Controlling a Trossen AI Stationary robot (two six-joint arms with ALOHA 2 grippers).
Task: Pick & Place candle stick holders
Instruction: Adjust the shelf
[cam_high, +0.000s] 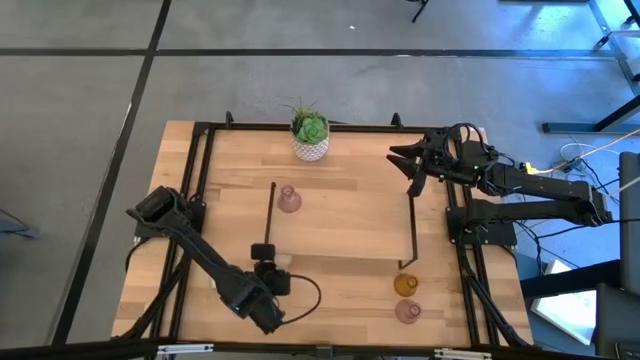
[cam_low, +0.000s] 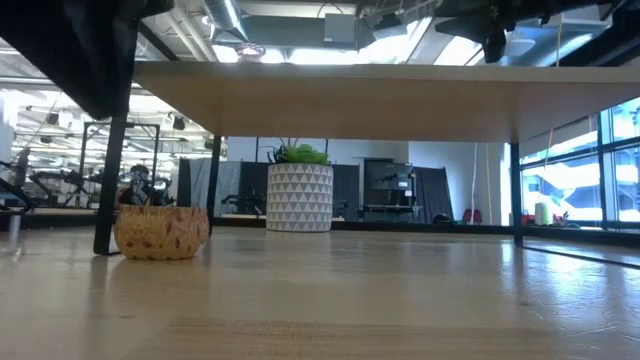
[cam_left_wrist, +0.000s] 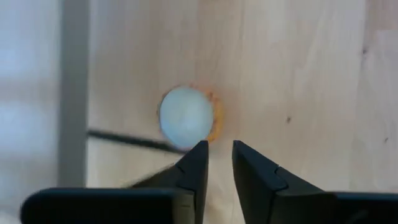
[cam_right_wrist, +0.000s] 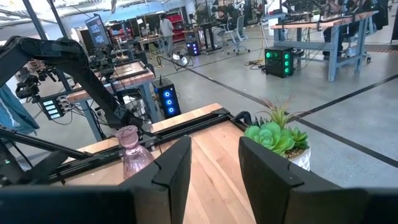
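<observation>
The left gripper (cam_high: 264, 254) hovers over the near-left of the table (cam_high: 340, 200), fingers slightly parted, holding nothing, above a cream holder (cam_left_wrist: 185, 118). The right gripper (cam_high: 403, 160) waits far right, spread and empty. One pink holder (cam_high: 288, 199) stands left of centre (near the plant (cam_high: 310, 134)); the amber holder (cam_high: 404, 285) and another pink one (cam_high: 406, 311) sit near-right.

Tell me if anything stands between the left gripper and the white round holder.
Nothing visible does. The left gripper, fingers slightly apart, is close to the white holder, with only bare table between them. The right gripper waits far off, open.
</observation>
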